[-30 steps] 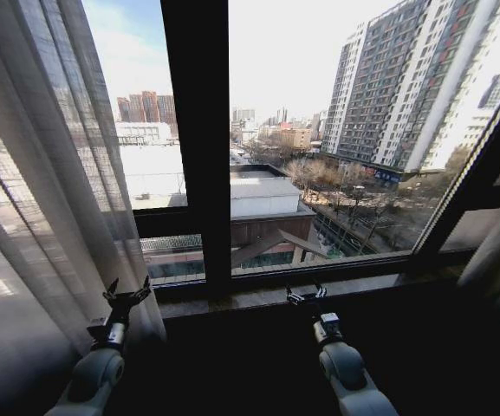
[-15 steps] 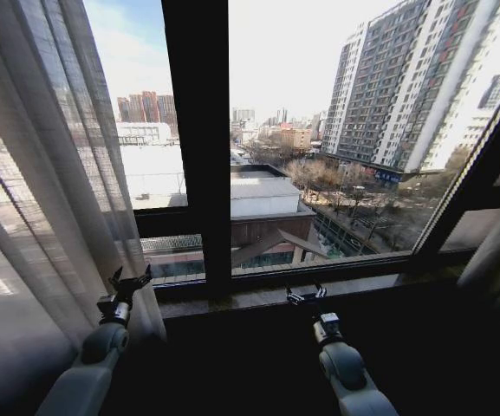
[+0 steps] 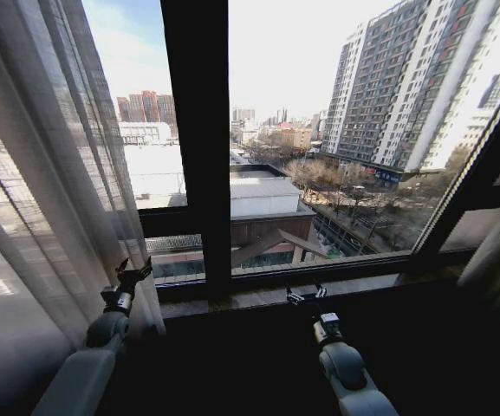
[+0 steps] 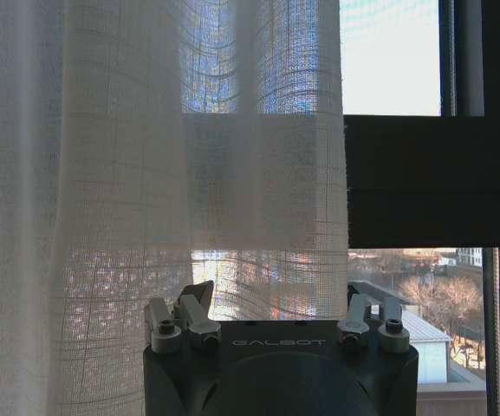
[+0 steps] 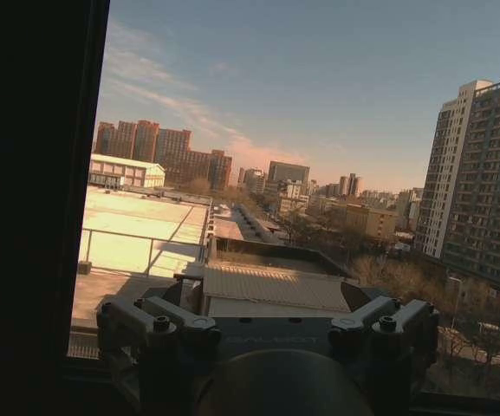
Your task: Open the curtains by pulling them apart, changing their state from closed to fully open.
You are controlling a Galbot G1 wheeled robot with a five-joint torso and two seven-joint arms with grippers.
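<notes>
Head view: the tall sheer white pleated fabric curtains (image 3: 42, 182) hang bunched along the left side of the window, with a second gathered panel at the far right edge. A thick black vertical window frame bar (image 3: 196, 139) stands bare between them, and the city shows through the uncovered glass. The left gripper (image 3: 133, 274) is raised at the inner edge of the left panel, just above the dark stone window sill (image 3: 258, 296), its fingers spread. The right gripper (image 3: 307, 295) sits low at the sill, right of the frame bar, well apart from any fabric, its fingers spread too.

Left wrist view: the left gripper's 2 finger pairs stand apart, and the sheer fabric hangs just beyond them, its edge ending near the black bar.

Right wrist view: the right gripper's fingers are spread, facing open glass and rooftops.
</notes>
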